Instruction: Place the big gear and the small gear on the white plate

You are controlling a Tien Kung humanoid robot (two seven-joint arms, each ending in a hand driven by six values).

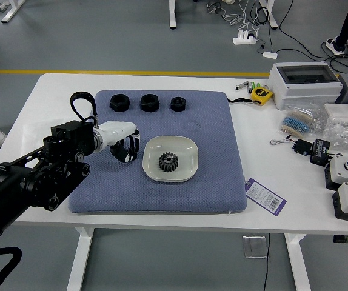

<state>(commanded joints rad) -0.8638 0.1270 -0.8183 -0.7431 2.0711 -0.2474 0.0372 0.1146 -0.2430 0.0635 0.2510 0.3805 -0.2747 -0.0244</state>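
White plate [187,151]: on the blue mat [213,188], with one black gear [168,162] lying in it. Can't tell you if that's the big or the small one, nothing obvious to compare it with.

Second gear: can't pick it out for sure. My bet is it's under or behind the hand, but don't quote me.

Left robot hand [130,144]: low over the mat, just left of the plate. Honestly can't tell from my feed if it's open, closed or gripping anything.

Left arm [56,173]: reaching in from the left over the worktop [307,188]. Right arm is out of my view.

Dark round parts: three in a row on the mat's far side, from the left [119,102] to about the middle. They look like nuts to me, so I'd leave them alone.

Progress: I'd call it about half done. One gear's on the plate, one's left to go. If it's in my grip, I'd lift it clear of the rim and set it beside the first without knocking it.
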